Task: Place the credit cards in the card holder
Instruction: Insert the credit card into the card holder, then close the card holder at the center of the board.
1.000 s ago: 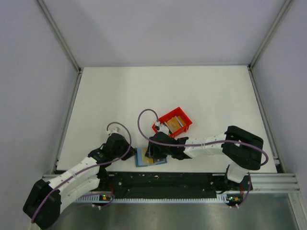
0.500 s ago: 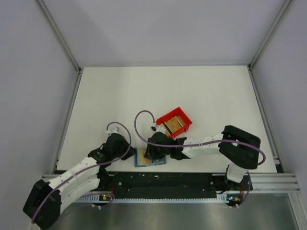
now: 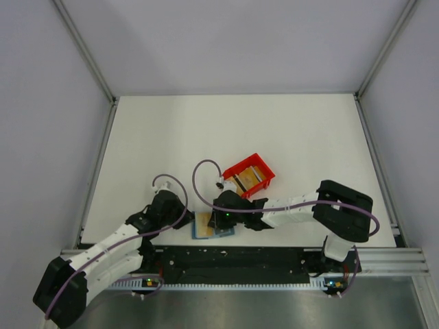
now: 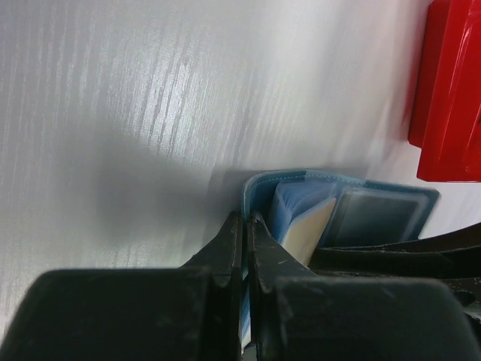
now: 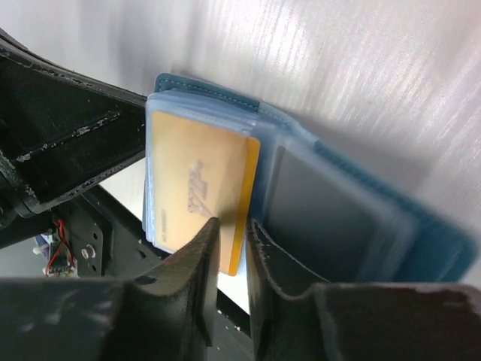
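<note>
The teal-blue card holder [image 3: 201,225] lies open at the front edge of the counter [image 3: 206,130], a gold card [image 5: 197,188] in its clear pocket, the left end effector [image 4: 246,226] clamped on its cover, the right end effector [image 5: 233,235] narrowly apart at the card's edge.

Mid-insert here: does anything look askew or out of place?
Only the gold card: it sits partway in a pocket of the card holder, with one long edge jutting out toward the fold. Nothing looks spilled or damaged.

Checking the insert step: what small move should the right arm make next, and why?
Probably nudge the gold card deeper into its card holder pocket: its edge sticks out at the right end effector, and the left end effector clamps the cover.
</note>
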Controlling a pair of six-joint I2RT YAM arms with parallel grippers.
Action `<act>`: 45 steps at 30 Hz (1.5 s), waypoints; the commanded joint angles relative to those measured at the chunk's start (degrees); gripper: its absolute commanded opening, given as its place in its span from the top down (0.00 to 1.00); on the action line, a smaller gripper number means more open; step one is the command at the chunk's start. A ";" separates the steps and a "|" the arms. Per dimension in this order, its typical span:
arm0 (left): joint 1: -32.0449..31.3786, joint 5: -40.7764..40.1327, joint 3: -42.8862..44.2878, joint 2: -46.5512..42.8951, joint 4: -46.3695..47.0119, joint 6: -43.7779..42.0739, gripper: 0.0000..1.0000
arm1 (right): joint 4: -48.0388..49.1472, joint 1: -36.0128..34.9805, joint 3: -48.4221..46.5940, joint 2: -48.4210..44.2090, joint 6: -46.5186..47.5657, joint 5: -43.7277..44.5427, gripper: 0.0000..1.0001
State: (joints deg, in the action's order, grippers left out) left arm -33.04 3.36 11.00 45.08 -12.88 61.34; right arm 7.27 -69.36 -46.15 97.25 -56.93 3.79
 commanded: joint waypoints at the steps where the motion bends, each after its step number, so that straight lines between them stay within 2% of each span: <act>1: -0.01 -2.56 1.82 -0.34 -4.51 -2.10 1.00 | 3.65 -1.21 1.06 -5.04 1.99 1.82 0.70; 3: -0.01 -2.74 3.57 -0.61 -6.53 -2.89 1.00 | -0.56 -1.21 0.98 -7.68 3.83 4.72 0.61; 9: 0.08 -4.76 9.46 -0.08 -12.16 -7.55 1.00 | -8.83 -0.86 2.65 -15.77 5.95 12.81 0.53; 15: 0.08 -1.77 14.13 1.15 -14.36 -9.66 1.00 | -19.04 -0.51 2.12 -16.57 5.86 18.71 0.51; 28: 0.08 -0.81 15.71 3.08 -15.15 -10.28 1.00 | -24.23 -1.30 -2.98 -10.24 4.98 21.78 0.51; 29: 0.08 -0.81 15.80 3.00 -15.15 -10.28 1.00 | -24.32 -1.48 -2.98 -10.07 4.81 21.78 0.53; 32: -0.01 -0.81 16.15 3.17 -15.42 -10.36 1.00 | -24.58 -1.39 -2.46 -10.50 4.37 22.13 0.69; 34: 0.08 -0.89 16.50 3.17 -15.68 -10.36 1.00 | -24.76 -1.39 -1.67 -11.12 4.02 22.31 0.83; 37: -0.01 -1.07 17.29 3.35 -16.12 -10.63 1.00 | -24.85 -1.39 -0.43 -12.34 3.49 22.75 0.96; 39: 0.08 -0.98 18.00 3.61 -16.21 -10.89 1.00 | -24.76 -1.48 0.44 -12.96 2.62 22.92 1.00; 45: -0.10 0.68 20.54 6.07 -15.16 -10.98 1.00 | -19.24 -1.39 5.62 -15.51 -1.42 22.31 1.00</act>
State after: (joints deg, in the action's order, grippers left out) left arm -33.06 2.55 28.10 49.69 -29.23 51.05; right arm -16.40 -70.17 -43.97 85.25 -54.78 24.84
